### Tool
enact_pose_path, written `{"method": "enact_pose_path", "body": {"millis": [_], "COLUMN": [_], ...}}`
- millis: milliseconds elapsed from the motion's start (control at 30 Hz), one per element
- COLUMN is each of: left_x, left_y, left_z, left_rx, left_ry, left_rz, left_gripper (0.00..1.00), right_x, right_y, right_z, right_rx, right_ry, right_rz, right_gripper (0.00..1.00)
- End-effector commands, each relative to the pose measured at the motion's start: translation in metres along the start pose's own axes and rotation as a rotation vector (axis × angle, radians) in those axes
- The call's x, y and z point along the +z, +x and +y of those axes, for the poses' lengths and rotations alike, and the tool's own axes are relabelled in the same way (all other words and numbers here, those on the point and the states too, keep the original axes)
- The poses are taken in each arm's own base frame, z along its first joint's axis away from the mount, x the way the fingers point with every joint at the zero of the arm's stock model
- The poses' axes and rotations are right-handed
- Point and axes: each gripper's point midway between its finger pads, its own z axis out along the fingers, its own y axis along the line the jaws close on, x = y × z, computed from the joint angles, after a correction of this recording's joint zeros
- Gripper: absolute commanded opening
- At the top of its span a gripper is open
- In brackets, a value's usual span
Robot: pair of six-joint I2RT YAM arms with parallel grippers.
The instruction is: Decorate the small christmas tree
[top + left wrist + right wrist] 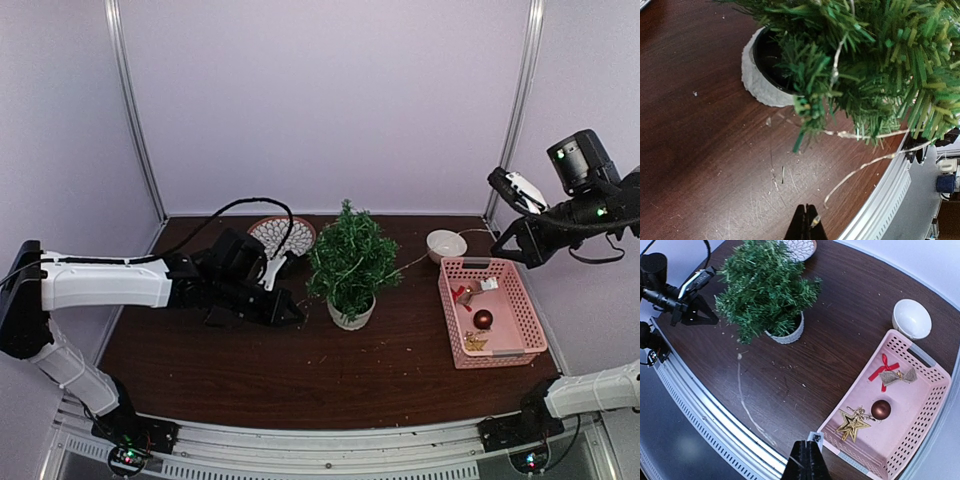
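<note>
Centrally on the dark brown wooden table [300, 385]: small bushy dark-green artificial christmas tree [350, 262] in a white round textured pot [352, 318], upright.

Left gripper [292, 312]: low over the table, just left of the pot, jaws closed. Its own wrist view alone shows the tips [806, 222] pressed together, the pot wall [752, 75] and the tinsel needles [880, 65] close up. The end of a thin pale wire strand [865, 167] lies just beside the tips; contact cannot be told.

Right gripper [503, 243]: raised at the far right, jaws closed. The overhead view shows the wire strand [415, 263] running from the tree up to its tips.

Right wrist view:
- gripper tips [805, 457] together
- pink perforated plastic basket [855, 385] holding a gold glitter star [852, 424], a dark red ball [880, 409] and a red ribbon bow [884, 371]

Also present:
- white round bowl [446, 245], just behind the basket
- round white-patterned plate [275, 235], behind and left of the tree
</note>
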Motion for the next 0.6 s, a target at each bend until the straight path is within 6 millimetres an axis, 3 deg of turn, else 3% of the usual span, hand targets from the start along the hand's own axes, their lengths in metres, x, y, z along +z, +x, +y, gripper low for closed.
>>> {"method": "enact_pose_path", "body": {"millis": [0, 167, 333, 567], "left_x": [-0.003, -0.009, -0.021, -0.035], "left_y": [-0.018, -0.024, -0.030, -0.027], "left_z": [-0.003, -0.003, -0.004, -0.002], "left_rx": [0.001, 0.027, 0.065, 0.095], "left_ry": [0.016, -0.003, -0.020, -0.033], "left_rz": [-0.057, -0.073, -0.124, -0.158], "left_gripper": [0.00, 0.05, 0.28, 0.45], "right_x": [-0.020, -0.036, -0.044, -0.046], "right_y": [-0.018, -0.017, 0.002, 0.018], "right_z": [0.026, 0.048, 0.070, 0.103], "right_rx": [-0.116, -0.187, -0.229, -0.295], "right_ry": [-0.109, -0.204, -0.307, -0.436], "right_rz": [-0.079, -0.073, -0.014, 0.049], "right_gripper": [0.00, 0.00, 0.00, 0.00]}}
